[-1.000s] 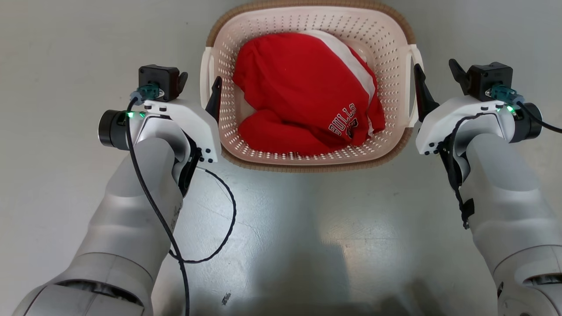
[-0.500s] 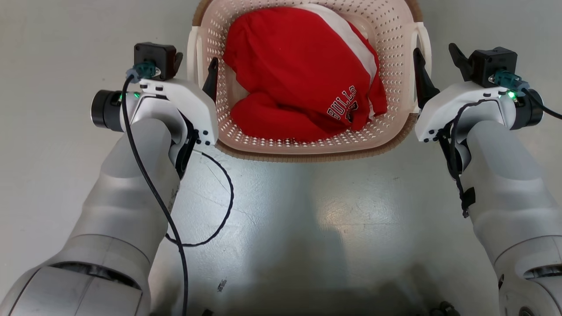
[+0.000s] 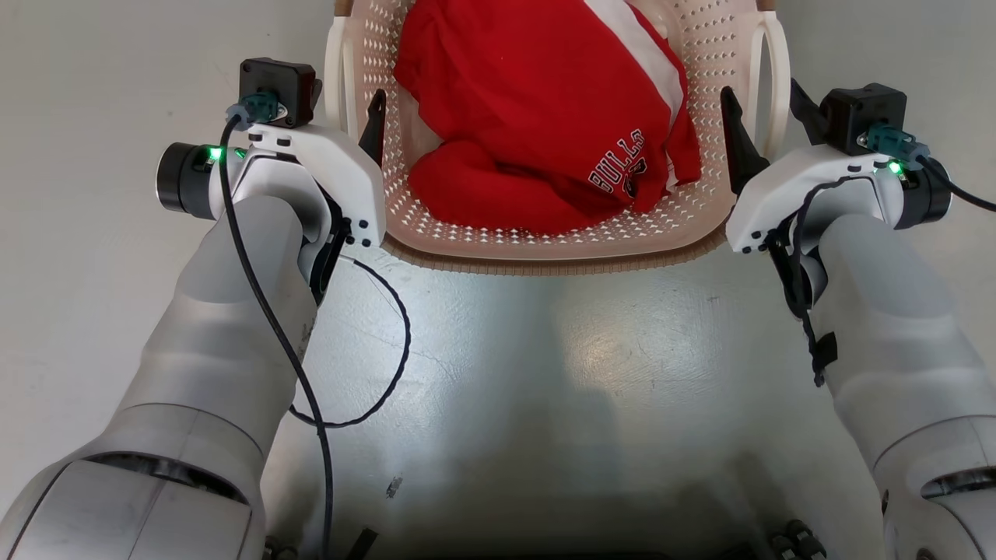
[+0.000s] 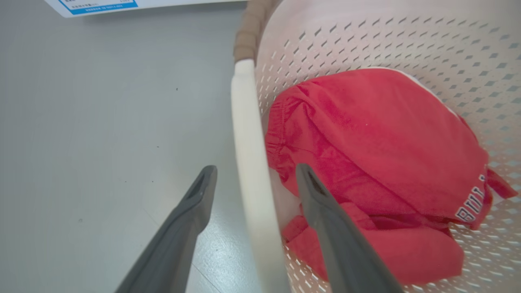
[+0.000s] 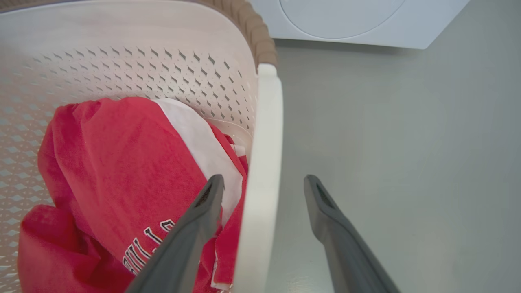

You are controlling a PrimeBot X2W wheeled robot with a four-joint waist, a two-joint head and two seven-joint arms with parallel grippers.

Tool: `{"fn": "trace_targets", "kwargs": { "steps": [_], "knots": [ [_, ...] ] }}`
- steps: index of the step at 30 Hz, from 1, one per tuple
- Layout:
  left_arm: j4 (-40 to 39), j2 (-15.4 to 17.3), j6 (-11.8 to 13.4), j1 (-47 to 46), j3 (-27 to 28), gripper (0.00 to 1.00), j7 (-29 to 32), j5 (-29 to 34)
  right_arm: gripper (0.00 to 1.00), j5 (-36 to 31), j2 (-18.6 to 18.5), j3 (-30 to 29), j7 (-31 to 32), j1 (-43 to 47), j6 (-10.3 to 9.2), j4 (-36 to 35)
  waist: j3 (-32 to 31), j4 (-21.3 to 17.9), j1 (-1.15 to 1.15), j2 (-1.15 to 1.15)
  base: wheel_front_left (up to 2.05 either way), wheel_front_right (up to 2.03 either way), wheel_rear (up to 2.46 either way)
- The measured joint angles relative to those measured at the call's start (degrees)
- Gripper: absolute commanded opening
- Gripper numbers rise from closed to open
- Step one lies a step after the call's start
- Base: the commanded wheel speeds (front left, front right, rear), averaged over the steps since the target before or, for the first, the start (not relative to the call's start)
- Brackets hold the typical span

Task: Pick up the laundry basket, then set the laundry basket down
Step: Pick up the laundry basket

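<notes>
Left end effector: the jaws are standing wide and straddling the left handle of the basket. The handle is running between the two fingers without being clamped. One finger is sitting inside the basket and the other outside, over the floor.

Right end effector: the jaws are likewise standing wide, straddling the right handle with gaps showing on both sides.

The basket is lying between the two end effectors, its brown rim nearest the forearms.

A red garment with a white stripe is filling the basket. Its lettering is reading "BULLS", white with dark outlines; each wrist view is cutting it off.

Beyond the right fingertips a washing machine is showing. Beyond the left fingertips a white panel is carrying a blue label, too small to read.
</notes>
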Motion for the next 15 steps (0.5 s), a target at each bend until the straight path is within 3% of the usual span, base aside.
{"fn": "trace_targets", "kwargs": {
  "steps": [15],
  "knots": [
    [0.2, 0.0, 0.6, -2.1, -2.0, 1.00, 1.3, 0.0, 1.00, 3.7, -0.1, 3.0, 0.0, -2.8, 0.00, 3.4, 1.9, 0.2, 0.00, 0.00, 0.00, 0.00, 0.00]
  ]
}}
